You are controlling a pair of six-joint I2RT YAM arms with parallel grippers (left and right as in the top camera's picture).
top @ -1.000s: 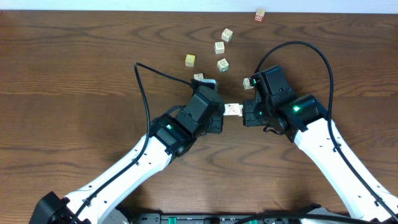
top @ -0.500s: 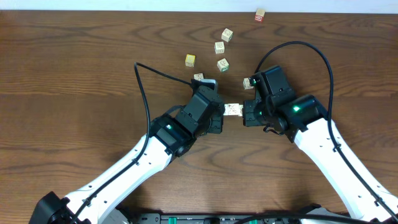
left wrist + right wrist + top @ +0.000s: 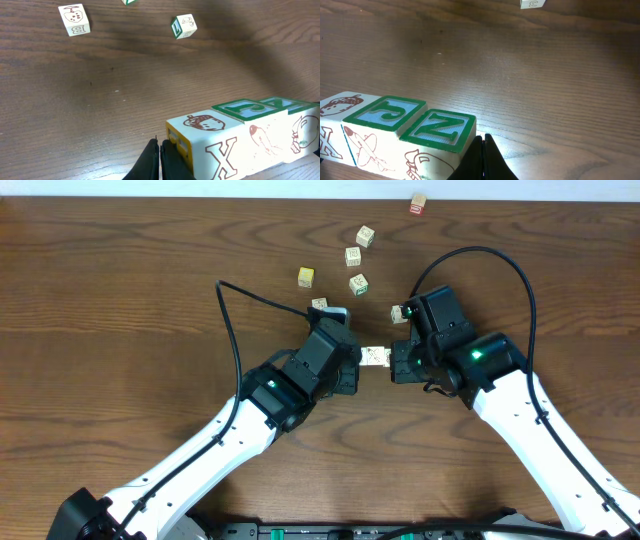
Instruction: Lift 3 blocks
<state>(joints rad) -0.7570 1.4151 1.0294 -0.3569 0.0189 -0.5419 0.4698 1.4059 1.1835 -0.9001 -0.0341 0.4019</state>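
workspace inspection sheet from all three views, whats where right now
surface: dark brown wooden table, grain visible, no spills seen
job's things: row of three wooden letter blocks, X, J, Z, end to end; lifted
clutter: seven loose small wooden cubes behind the arms, including yellowish cube and red-edged cube near far edge
grippers: left tool and right tool shut, pressing opposite row ends
cables: black cable arcs over right arm; another trails from left arm
surroundings: pale strip beyond far edge

The table (image 3: pixel 120 300) is dark grained wood with a soft sheen, the blocks (image 3: pixel 395 132) pale smooth wood with matt printed faces, the arms (image 3: pixel 200 458) glossy white plastic.
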